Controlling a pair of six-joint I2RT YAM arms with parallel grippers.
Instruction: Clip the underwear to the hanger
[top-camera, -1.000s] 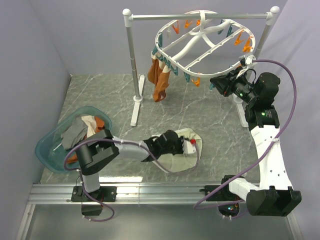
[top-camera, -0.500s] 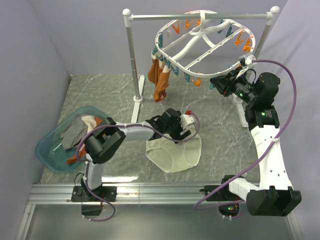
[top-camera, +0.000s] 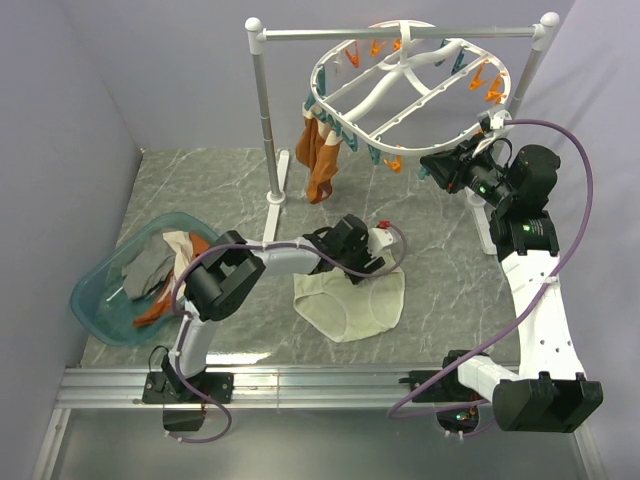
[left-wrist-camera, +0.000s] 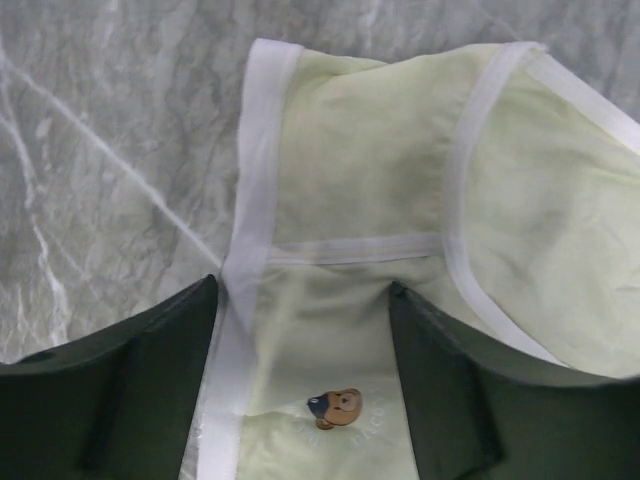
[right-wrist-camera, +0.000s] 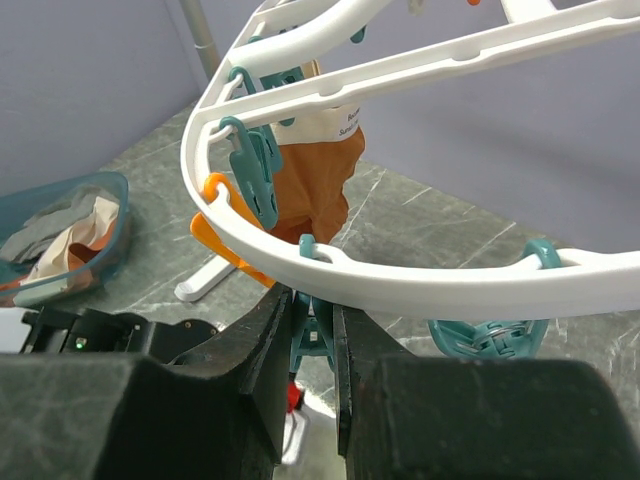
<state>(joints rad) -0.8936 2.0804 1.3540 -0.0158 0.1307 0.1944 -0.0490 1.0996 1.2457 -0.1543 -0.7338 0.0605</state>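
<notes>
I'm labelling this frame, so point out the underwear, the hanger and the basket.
underwear (top-camera: 350, 305), top view, middle of fabric.
hanger (right-wrist-camera: 450, 290), right wrist view, near rim.
basket (top-camera: 92, 305), top view, left wall.

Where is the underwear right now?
In the top view, the underwear lies flat mid-table, its far edge under the left gripper, to the right of the blue basket.

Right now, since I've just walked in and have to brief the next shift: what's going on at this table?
Two robot arms are working on clipping underwear to a hanger. The left hand sits low over the pale underwear, jaws open on either side of its waistband and gripping nothing. The garment lies flat on the table. The right hand is up at the rim of the white hanger, closed on a teal clip. The underwear is not yet clipped.
</notes>
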